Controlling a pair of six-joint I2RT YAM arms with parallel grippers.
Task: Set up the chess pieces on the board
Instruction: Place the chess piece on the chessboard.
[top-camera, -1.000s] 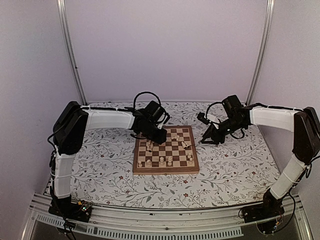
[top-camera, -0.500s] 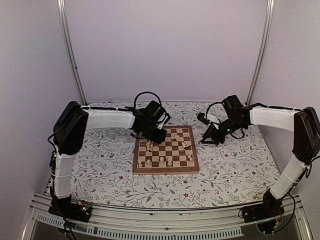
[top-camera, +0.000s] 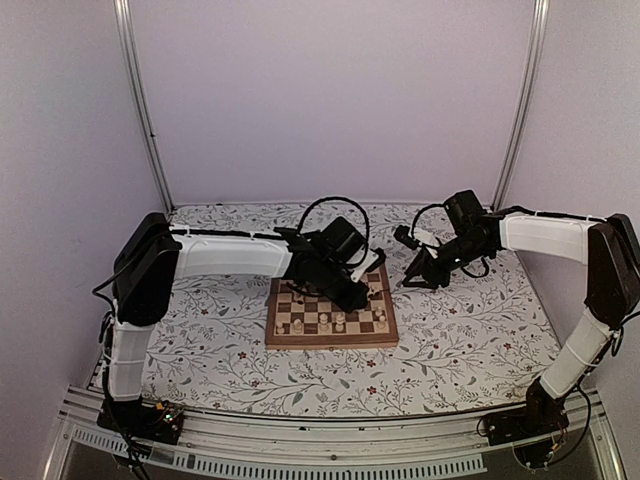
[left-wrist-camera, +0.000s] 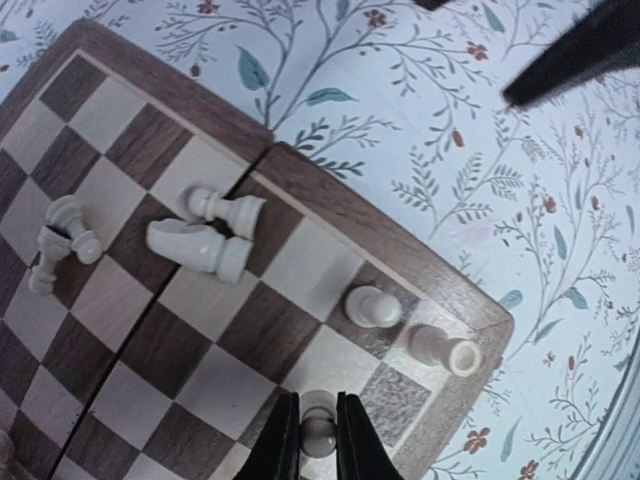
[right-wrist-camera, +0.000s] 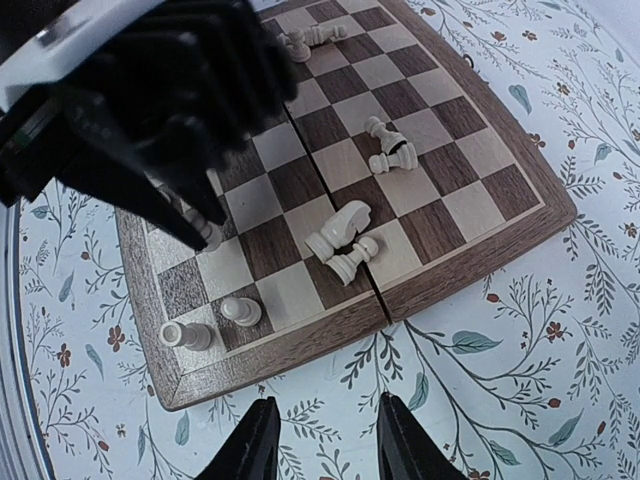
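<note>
Floral surface (top-camera: 200, 340) under pale walls (top-camera: 330, 100) carries the board (top-camera: 330, 343) — we see the left gripper (left-wrist-camera: 316, 405) stretched across it, clenched on a pawn (left-wrist-camera: 318, 432) by its corner; the right gripper (right-wrist-camera: 325, 402) hovers beside — released, empty.

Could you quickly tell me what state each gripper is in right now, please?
Left gripper: closed on a pale chess piece near a corner of the board.
Right gripper: open, holding nothing.

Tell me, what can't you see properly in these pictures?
Top view: chess pieces too small to name; the left arm covers part of the board.
Left wrist view: the piece in the left hand is partly hidden by the fingers.
Right wrist view: the left arm hides one board corner.
</note>
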